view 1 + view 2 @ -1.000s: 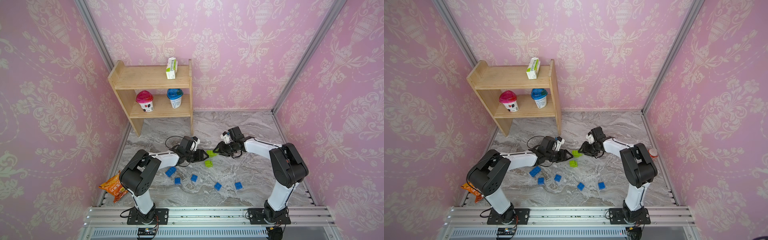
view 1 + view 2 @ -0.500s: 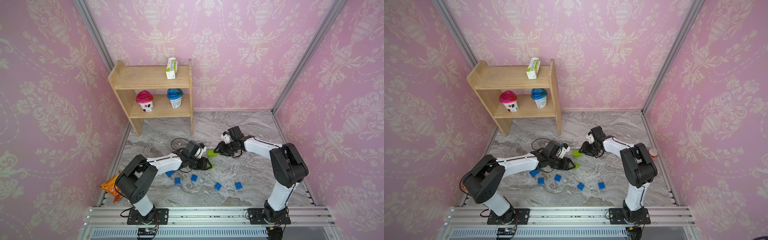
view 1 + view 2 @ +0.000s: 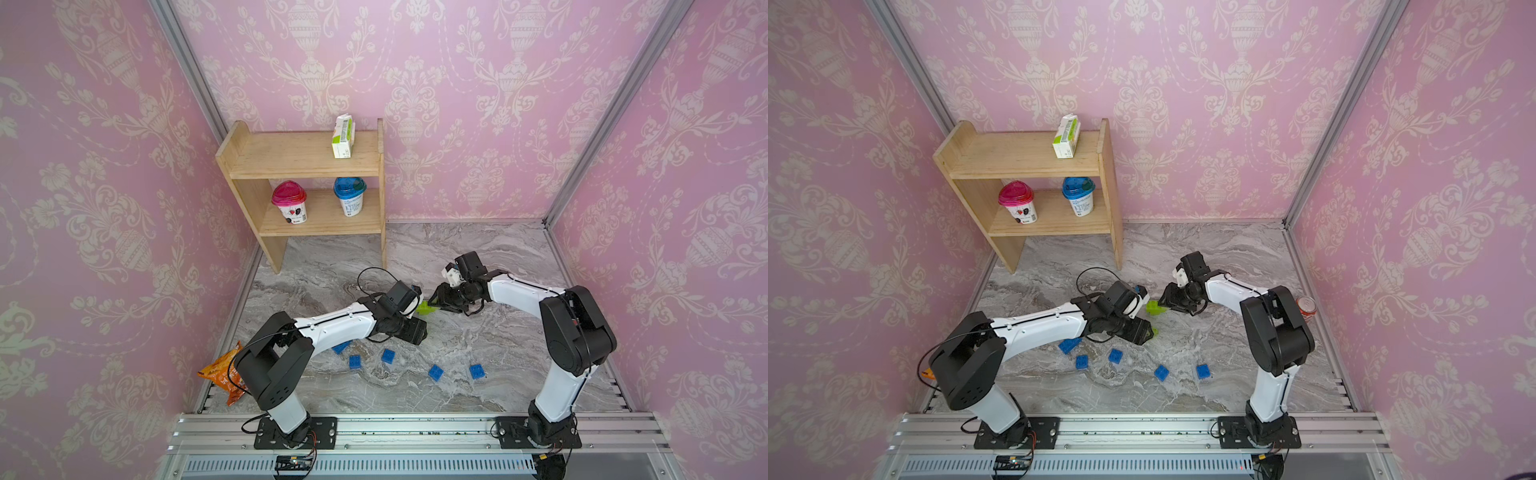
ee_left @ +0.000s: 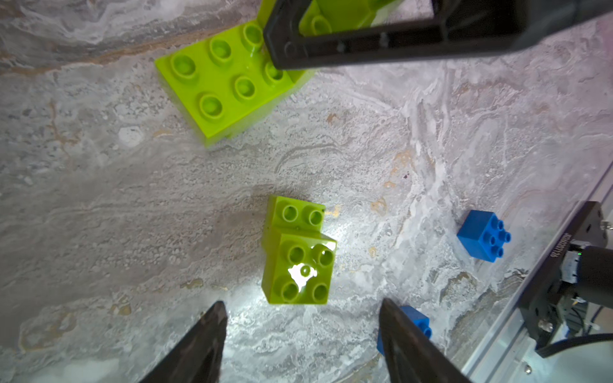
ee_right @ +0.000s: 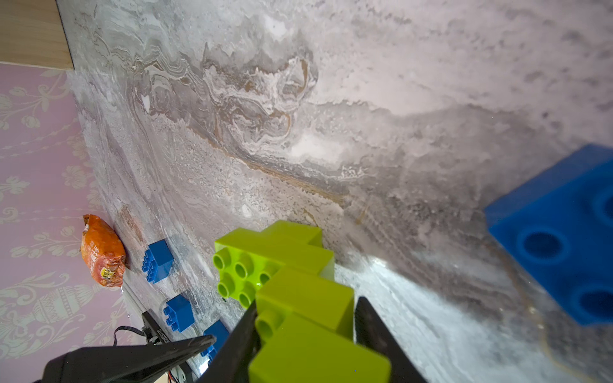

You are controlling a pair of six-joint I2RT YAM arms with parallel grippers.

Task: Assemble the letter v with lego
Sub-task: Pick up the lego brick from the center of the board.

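My right gripper [image 5: 306,306] is shut on a stepped stack of lime-green lego [image 5: 292,252] that it holds low over the marble floor, seen in both top views [image 3: 424,308] [image 3: 1154,307]. A smaller stack of two lime-green bricks [image 4: 298,255] rests on the floor just ahead of my left gripper [image 4: 302,306], whose jaws stand open with nothing between them. In a top view the left gripper [image 3: 1144,332] sits just in front of the right gripper [image 3: 1168,301]. Several blue lego bricks [image 3: 388,356] lie loose nearer the front.
A wooden shelf [image 3: 307,166] with two cups and a carton stands at the back left. An orange snack bag [image 3: 222,372] lies by the left wall, a soda can [image 3: 1307,307] by the right wall. One blue brick [image 5: 557,238] lies close to the right wrist.
The left arm swung from beside the held green stack toward the front, over the small green stack, and its jaws widened. The right gripper kept its grip and barely moved.
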